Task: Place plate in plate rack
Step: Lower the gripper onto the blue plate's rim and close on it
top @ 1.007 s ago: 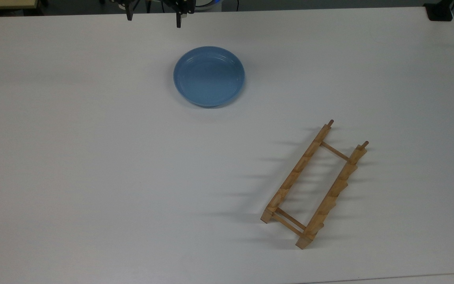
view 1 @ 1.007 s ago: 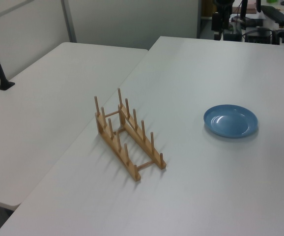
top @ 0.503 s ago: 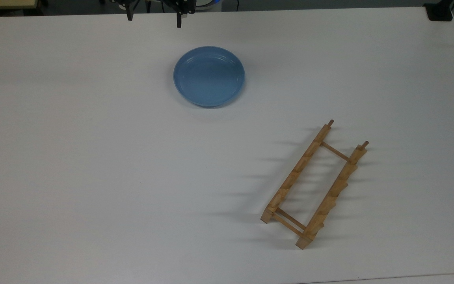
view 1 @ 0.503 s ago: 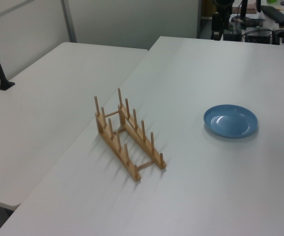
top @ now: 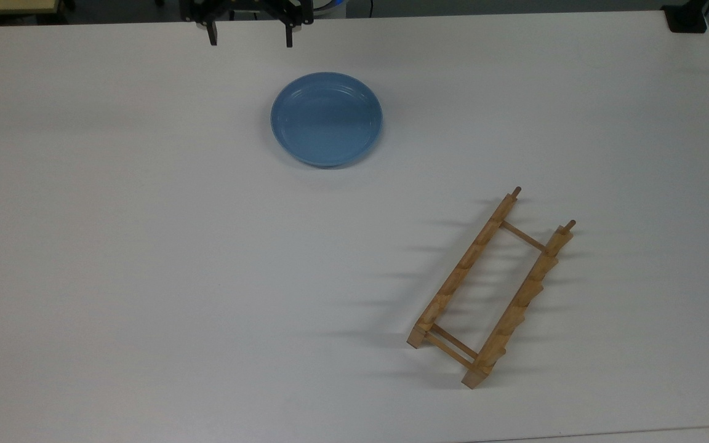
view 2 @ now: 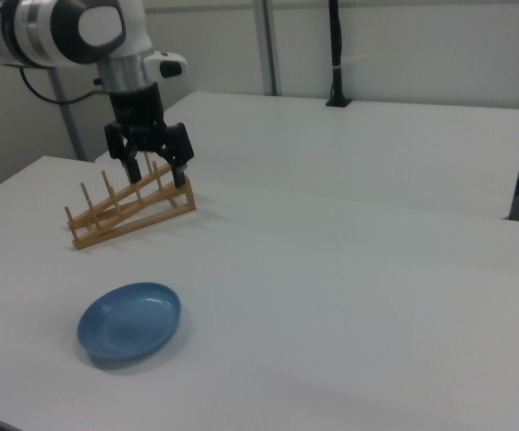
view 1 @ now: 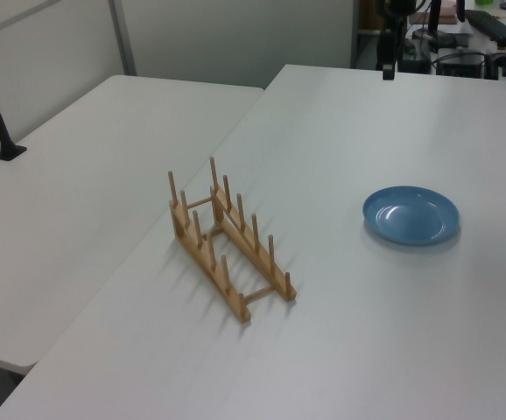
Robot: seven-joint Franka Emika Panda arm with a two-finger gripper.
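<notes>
1. Blue, glossy: the plate (top: 327, 119) lies flat and right way up on the white worktop (top: 145, 246), below my fingers (top: 250, 42) and off their right tip in the top view.
2. My fingers (view 2: 156, 172) hang in the air, spread wide, tips down, grasping nothing.
3. In the right view the plate (view 2: 130, 321) sits well below my fingers, nearer the camera, not touching them.
4. The plate rack (top: 491, 288), light-brown wood, stands on the worktop well apart from my fingers, past the plate, toward the top view's lower right.
5. In the left view the plate rack (view 1: 227, 238) shows upright pegs along both rails; the plate (view 1: 411, 214) rests well apart from it, on the left view's right.
</notes>
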